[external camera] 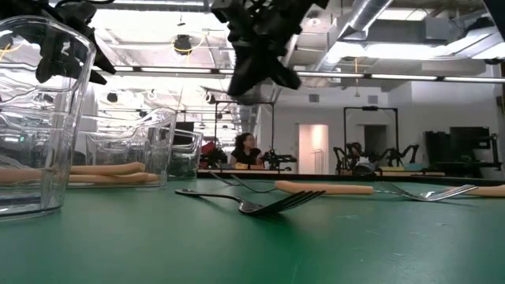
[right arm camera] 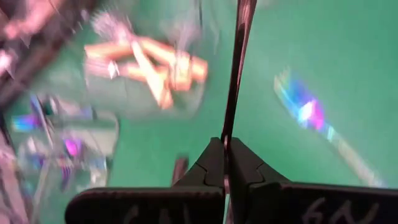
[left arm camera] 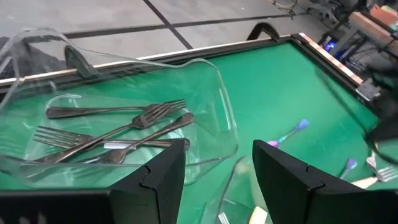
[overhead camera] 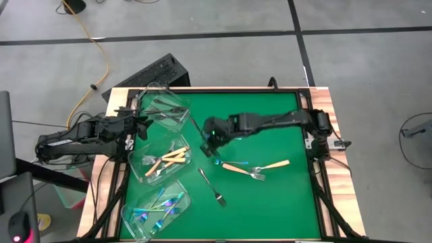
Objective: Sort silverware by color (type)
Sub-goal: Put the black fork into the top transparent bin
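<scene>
Three clear tubs stand along the table's left. The far tub [overhead camera: 181, 102] holds dark silver forks [left arm camera: 118, 127], the middle tub [overhead camera: 137, 160] cream-handled forks [overhead camera: 169, 158], and the near tub [overhead camera: 129, 217] iridescent forks [overhead camera: 162, 206]. My right gripper [overhead camera: 208, 140] is over the table's middle, shut on a dark silver fork [overhead camera: 196, 125]. On the cloth lie two iridescent forks [overhead camera: 219, 160], two cream-handled forks [overhead camera: 236, 169] [overhead camera: 275, 164] and a silver fork [overhead camera: 211, 187]. My left gripper [left arm camera: 217, 177] waits open beside the far tub. My right gripper pinches the dark fork's thin shaft [right arm camera: 231, 124] between its two fingers. The fingers slant down from the table's right, and the fork sticks out at an angle across them, toward the far tub. The fork is lifted clear of the cloth.
The green cloth [overhead camera: 270, 209] is bare at the near right and far middle. A raised wooden frame [overhead camera: 327, 175] borders the table. A dark box [overhead camera: 152, 73] lies beyond the far left corner. In the low view a person [external camera: 246, 150] sits far back in the room.
</scene>
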